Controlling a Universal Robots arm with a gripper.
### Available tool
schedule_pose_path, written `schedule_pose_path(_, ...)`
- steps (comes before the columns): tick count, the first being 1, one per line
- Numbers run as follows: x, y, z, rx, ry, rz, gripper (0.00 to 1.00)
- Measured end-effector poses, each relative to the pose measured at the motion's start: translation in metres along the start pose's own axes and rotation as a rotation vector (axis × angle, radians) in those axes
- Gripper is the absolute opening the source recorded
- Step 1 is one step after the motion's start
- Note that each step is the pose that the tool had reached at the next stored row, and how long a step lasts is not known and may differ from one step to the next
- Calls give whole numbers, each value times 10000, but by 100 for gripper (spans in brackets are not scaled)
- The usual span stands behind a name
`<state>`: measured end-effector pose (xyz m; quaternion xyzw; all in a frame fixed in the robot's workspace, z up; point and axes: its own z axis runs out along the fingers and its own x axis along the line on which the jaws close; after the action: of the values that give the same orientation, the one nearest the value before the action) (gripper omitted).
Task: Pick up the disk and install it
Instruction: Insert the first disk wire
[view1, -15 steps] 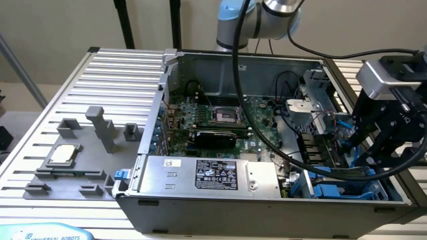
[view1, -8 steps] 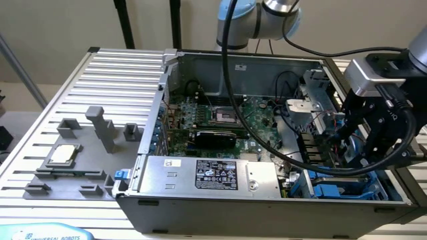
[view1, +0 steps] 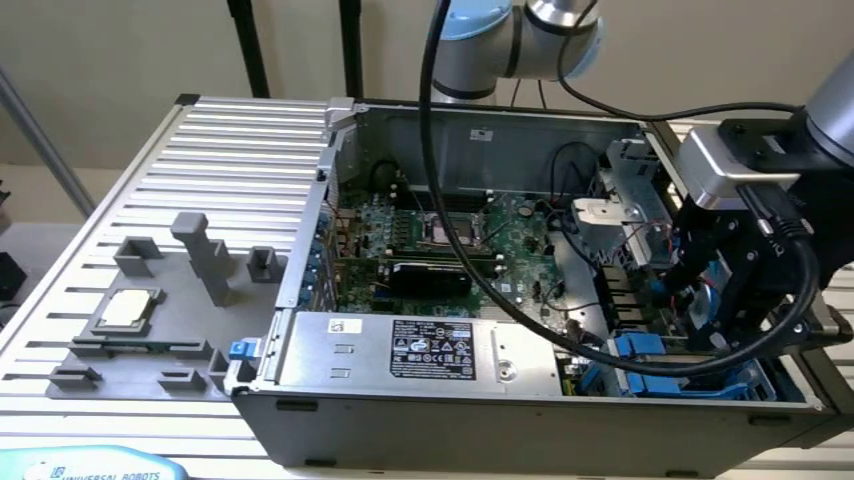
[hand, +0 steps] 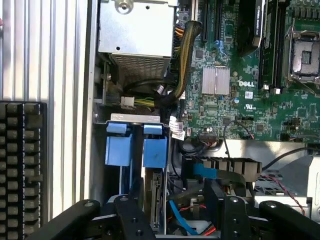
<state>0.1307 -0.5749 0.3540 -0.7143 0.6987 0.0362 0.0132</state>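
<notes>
**Disk standing in drive bay; gripper open around it**

An opened computer case (view1: 534, 425) is seen resting on a slatted metal table (view1: 227, 150). The gripper (view1: 717, 330) is positioned at the lower right of the exterior view, lowered into the corner of the case where the drive bay (view1: 667, 375) is found.

In the wrist view, the disk (hand: 156, 200) is observed standing on edge in the bay, with the blue tab of its frame facing the camera. A second blue frame (hand: 119, 147) is fitted just beside it. The disk appears to be seated in its slot, though its far end is hidden.

The gripper (hand: 175, 209) is found spread wide, with its black fingers (hand: 131, 212) set on either side of the disk. A gap is visible on at least one side, so nothing is gripped.

The motherboard (view1: 454, 240) is exposed at the centre of the case.
</notes>
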Motion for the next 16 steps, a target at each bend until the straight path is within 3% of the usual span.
schedule_pose_path(6, 123, -24, -33, -5, -150, -4, 60)
schedule_pose_path(12, 195, -147, -69, -56, -289, -5, 60)
schedule_pose_path(16, 235, -247, -83, -106, -352, -3, 60)
